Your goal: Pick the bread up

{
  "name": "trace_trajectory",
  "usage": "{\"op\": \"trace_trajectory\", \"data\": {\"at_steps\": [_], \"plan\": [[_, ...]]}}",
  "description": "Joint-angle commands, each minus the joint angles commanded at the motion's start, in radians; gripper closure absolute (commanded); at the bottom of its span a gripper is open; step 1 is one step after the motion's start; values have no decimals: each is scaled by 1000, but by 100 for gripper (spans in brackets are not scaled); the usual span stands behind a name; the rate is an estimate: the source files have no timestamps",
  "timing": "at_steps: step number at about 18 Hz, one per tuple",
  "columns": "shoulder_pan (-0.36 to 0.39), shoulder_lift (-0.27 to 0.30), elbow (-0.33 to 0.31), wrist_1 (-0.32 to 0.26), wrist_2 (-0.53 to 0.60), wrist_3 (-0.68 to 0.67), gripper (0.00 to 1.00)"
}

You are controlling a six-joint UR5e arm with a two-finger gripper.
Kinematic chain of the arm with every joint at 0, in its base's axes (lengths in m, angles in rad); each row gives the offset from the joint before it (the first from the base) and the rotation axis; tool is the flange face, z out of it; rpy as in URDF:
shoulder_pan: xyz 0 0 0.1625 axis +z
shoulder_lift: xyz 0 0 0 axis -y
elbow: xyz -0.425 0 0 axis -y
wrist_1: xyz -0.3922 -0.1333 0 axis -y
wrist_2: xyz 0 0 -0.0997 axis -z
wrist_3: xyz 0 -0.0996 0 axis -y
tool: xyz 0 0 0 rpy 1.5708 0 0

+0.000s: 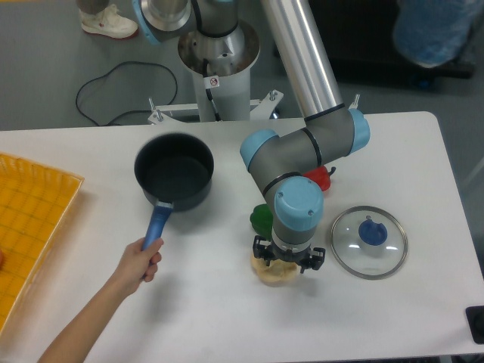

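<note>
Now my gripper [285,261] sits low over the bread [274,271] on the table [393,318]; my jaws stand mostly open. Next: clamp firmly, then lift.

Dark pot [174,171], glass lid [369,242], green pepper [261,218], yellow tray [30,227].

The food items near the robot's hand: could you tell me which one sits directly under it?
The bread, the pale beige lumpy bun, lies right beneath the hand. The green pepper sits behind it, and the red pepper farther back.
</note>
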Motion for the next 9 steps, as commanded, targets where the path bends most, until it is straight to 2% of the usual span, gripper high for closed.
{"op": "trace_trajectory", "data": {"at_steps": [3,4,6,9], "plan": [[0,-5,0,2,2,0,30],[0,-6,0,2,2,0,35],[2,-6,0,5,0,-2,51],[2,-5,0,5,0,-6,69]]}}
